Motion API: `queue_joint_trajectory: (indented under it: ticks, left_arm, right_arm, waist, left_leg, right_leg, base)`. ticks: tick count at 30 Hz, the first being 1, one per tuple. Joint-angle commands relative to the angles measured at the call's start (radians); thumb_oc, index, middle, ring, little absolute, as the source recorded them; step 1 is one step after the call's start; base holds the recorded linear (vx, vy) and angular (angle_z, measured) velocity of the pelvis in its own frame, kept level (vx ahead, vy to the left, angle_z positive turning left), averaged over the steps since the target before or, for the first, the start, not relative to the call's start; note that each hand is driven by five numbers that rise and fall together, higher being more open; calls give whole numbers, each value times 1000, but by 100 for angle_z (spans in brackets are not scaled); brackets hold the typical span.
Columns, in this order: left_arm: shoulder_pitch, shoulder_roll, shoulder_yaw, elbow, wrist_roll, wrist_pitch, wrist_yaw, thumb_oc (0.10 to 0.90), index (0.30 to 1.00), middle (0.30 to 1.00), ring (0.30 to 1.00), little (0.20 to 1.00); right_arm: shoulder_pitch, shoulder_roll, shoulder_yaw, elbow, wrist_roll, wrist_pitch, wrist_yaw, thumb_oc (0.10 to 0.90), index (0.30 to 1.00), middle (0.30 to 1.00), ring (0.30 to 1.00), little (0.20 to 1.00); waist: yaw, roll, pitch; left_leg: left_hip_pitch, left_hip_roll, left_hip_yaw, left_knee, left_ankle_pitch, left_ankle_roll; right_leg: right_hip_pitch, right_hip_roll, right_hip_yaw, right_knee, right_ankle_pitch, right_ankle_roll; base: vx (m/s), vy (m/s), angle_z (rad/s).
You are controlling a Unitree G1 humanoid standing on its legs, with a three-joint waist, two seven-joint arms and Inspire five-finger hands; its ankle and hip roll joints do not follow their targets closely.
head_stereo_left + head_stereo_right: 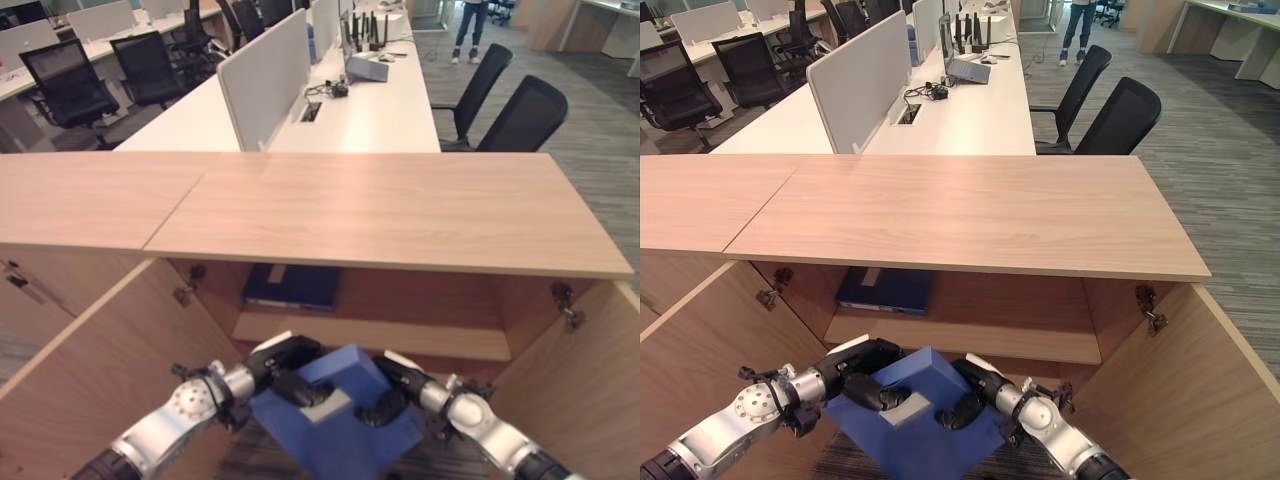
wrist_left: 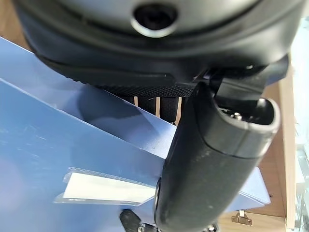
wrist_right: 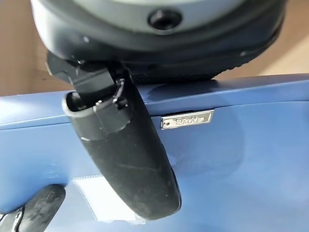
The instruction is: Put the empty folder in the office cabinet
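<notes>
The folder (image 1: pixel 340 420) is plain mid-blue with a white label (image 2: pixel 108 188) in a clear sleeve and a small silver plate (image 3: pixel 187 119). The left hand (image 1: pixel 290 360) and right hand (image 1: pixel 400 385) are black with white plates on the backs. The cabinet (image 1: pixel 390 215) is pale wood with fine grain, darker brown inside. On its shelf (image 1: pixel 370 335), towards the left edge, lies a dark navy folder (image 1: pixel 292 287).
</notes>
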Motion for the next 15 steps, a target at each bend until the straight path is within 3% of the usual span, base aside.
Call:
queue_joint_trajectory:
  ticks: [1, 5, 9, 10, 15]
  left_arm:
    - [-124, -146, 96, -171, -260, -191, -68, 800, 900, 900, 900, 900]
    - [-69, -149, 146, -132, -221, -192, -61, 800, 900, 900, 900, 900]
    - [66, -186, 262, -10, -170, -162, -26, 800, 900, 900, 900, 900]
    - [144, -211, 333, 36, -160, -142, 4, 800, 900, 900, 900, 900]
    - [232, -288, 420, 152, -97, -115, 55, 800, 900, 900, 900, 900]
  right_arm:
    - [-43, 83, 10, 15, 64, -50, 0, 400, 300, 300, 300, 300]
    - [-4, 69, -18, 48, 38, -45, 8, 400, 300, 300, 300, 300]
    - [40, 8, -92, 100, -121, -35, -18, 400, 300, 300, 300, 300]
    - [55, -34, -134, 108, -205, -24, -31, 400, 300, 300, 300, 300]
    - [100, -56, -239, 168, -217, 8, -54, 400, 300, 300, 300, 300]
  waist:
    - [10, -47, -60]
    - [10, -48, -58]
    - [13, -44, -57]
    - [14, -42, -53]
    - [11, -38, -52]
  left_leg:
    - [-9, 17, -19, -5, -101, -41]
    - [-10, 17, -22, -5, -100, -41]
    - [-13, 15, -27, -5, -99, -39]
    - [-16, 14, -29, -5, -97, -37]
    - [-22, 13, -34, -5, -95, -33]
  right_leg:
    - [59, -78, -14, 7, -83, 88]
    - [60, -80, -18, 7, -82, 88]
    - [56, -79, -24, 7, -85, 90]
    - [53, -79, -25, 7, -85, 90]
    - [49, -80, -28, 7, -87, 91]
  base:
    - [0, 0, 0]
    - [8, 1, 4]
    - [9, 3, -3]
    - [0, 0, 0]
    - [2, 4, 2]
